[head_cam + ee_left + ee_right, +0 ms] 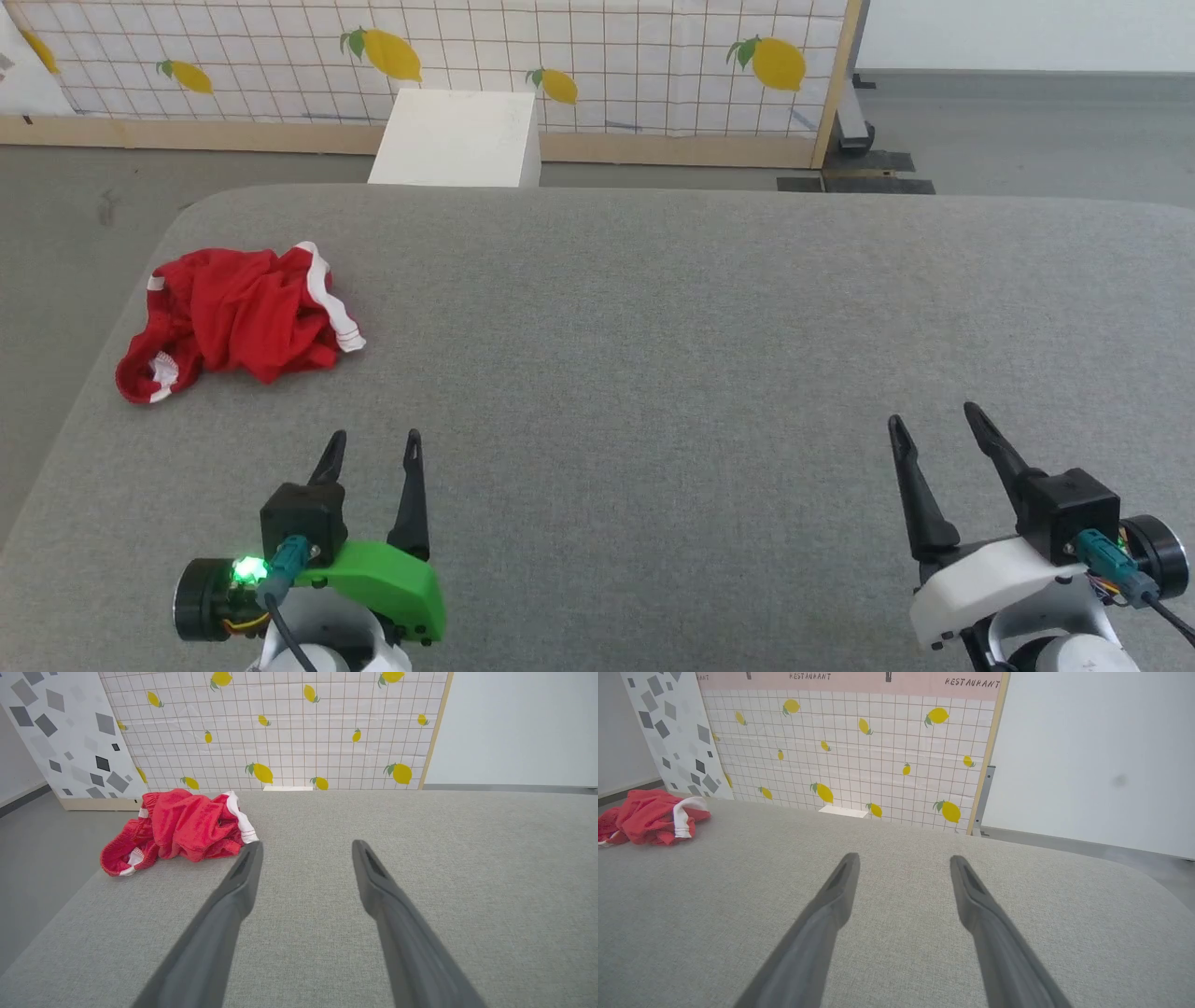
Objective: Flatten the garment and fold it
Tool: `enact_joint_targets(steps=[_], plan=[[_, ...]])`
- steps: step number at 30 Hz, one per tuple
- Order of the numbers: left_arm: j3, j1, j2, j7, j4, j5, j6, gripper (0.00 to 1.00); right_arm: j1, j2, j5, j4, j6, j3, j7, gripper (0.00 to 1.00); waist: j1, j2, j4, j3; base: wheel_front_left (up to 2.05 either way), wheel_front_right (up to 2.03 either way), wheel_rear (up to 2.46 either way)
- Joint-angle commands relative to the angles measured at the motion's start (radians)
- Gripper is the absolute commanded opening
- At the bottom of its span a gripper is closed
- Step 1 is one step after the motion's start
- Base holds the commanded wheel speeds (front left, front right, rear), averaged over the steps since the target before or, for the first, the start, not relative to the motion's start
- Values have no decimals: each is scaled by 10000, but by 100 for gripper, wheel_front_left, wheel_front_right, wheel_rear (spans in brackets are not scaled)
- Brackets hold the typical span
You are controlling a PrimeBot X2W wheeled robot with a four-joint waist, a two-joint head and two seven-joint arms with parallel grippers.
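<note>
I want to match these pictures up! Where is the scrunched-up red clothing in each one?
Head view: crumpled bright red soft garment with white trim, upper left.
Left wrist view: garment, left of centre.
Right wrist view: garment, far left edge.
Shared landmark: white lemon-print grid screen behind it.

The head camera looks down from high up at the grey table (653, 373), lemon wall (607, 47) at the top. The left wrist camera sits low, looking past the left gripper (307, 843) at that wall; the right one does the same past the right gripper (904, 857). All three see the red garment (238, 322) at the left.
</note>
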Motion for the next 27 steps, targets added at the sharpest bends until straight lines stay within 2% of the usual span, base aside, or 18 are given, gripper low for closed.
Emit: enact_joint_targets(steps=[1,27], plan=[[-51,-188,-8,-101,51,-164,66,100,32,8,13,17,-4,-28,-110,100,0,0,3,-3,0,0,0],[109,-275,42,-638,310,-465,58,100,10,14,255,71,-7,-79,-650,100,0,0,106,67,0,0,0]])
